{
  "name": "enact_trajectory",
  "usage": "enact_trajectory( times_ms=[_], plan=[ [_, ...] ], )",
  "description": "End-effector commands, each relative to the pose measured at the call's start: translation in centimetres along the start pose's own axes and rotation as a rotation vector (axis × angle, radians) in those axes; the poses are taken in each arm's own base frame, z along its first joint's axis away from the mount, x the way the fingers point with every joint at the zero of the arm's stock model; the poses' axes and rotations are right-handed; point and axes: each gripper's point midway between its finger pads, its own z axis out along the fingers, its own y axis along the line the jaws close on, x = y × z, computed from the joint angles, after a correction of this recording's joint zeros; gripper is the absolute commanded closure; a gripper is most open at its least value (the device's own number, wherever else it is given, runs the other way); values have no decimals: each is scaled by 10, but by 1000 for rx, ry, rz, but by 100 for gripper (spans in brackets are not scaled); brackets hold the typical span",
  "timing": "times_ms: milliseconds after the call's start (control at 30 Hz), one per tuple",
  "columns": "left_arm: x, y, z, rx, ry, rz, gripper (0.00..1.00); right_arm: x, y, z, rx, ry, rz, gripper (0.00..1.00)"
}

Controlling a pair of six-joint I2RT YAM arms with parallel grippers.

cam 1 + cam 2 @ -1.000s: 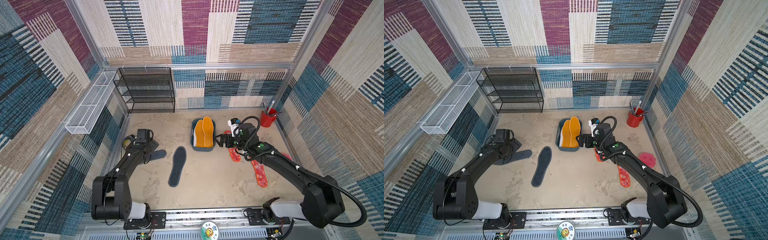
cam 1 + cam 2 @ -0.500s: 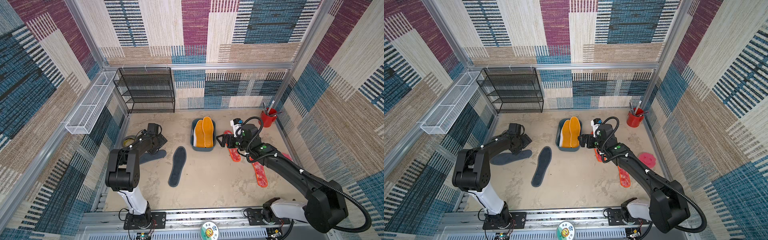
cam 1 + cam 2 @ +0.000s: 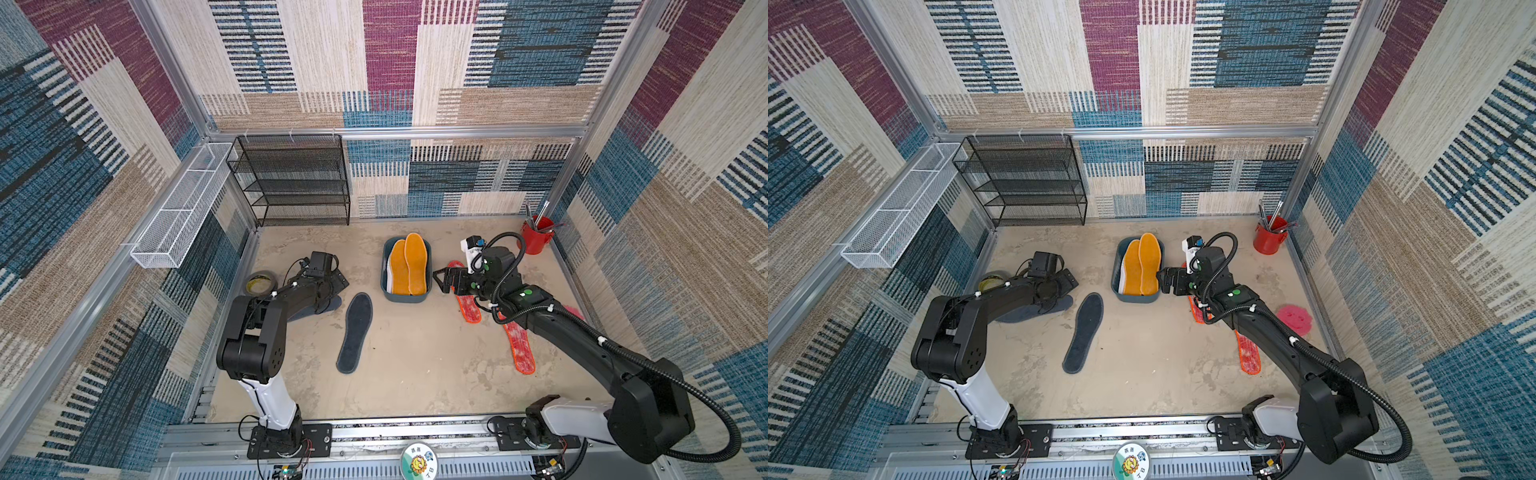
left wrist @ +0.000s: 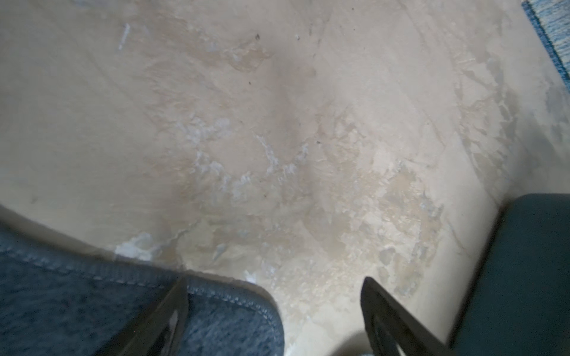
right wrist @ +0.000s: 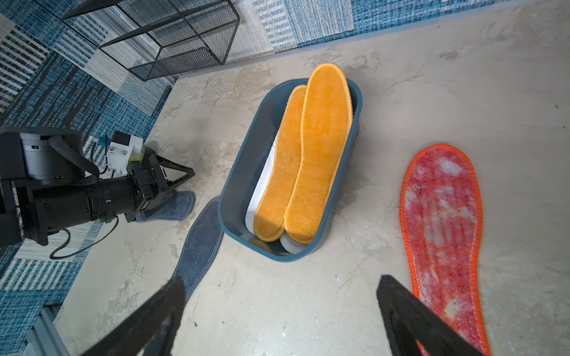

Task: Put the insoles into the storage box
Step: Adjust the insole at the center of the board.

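The teal storage box (image 3: 385,266) (image 3: 1116,272) (image 5: 237,172) holds two orange insoles (image 3: 409,266) (image 5: 320,148) lying on white ones (image 5: 262,191). One dark grey insole (image 3: 355,332) (image 3: 1084,332) (image 5: 200,246) lies flat left of the box. A second grey insole (image 4: 92,308) (image 5: 175,206) lies under my left gripper (image 3: 338,282) (image 4: 274,286), which is open and low over its end. Two red mottled insoles (image 3: 467,307) (image 3: 519,349) (image 5: 441,222) lie right of the box, partly under my right arm. My right gripper (image 3: 440,280) (image 5: 280,289) hangs open and empty beside the box.
A black mesh rack (image 3: 291,183) stands at the back left, and a white wire basket (image 3: 178,216) hangs on the left wall. A red tool cup (image 3: 536,237) sits at the back right. A tape roll (image 3: 261,283) lies far left, a pink round object (image 3: 1295,319) far right.
My left gripper has swung right, toward the box, over the end of the grey insole. My right gripper has stayed where it was beside the box.
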Motion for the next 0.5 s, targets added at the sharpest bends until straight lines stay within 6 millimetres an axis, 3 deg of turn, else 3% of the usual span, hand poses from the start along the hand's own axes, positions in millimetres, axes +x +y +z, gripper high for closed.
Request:
enact_trajectory(
  times_ms=[0,167,300,467],
  plan=[
    [62,23,-3,-47,223,-17,11,-7,1,-1,1,-21,-14,2],
    [93,35,-16,-22,291,-17,11,-7,1,1,-1,-16,-13,2],
    [106,23,-34,65,351,27,12,-7,3,1,-9,-16,-10,2],
    [101,16,-72,124,313,54,12,-7,4,0,-19,-15,-5,2]
  ],
)
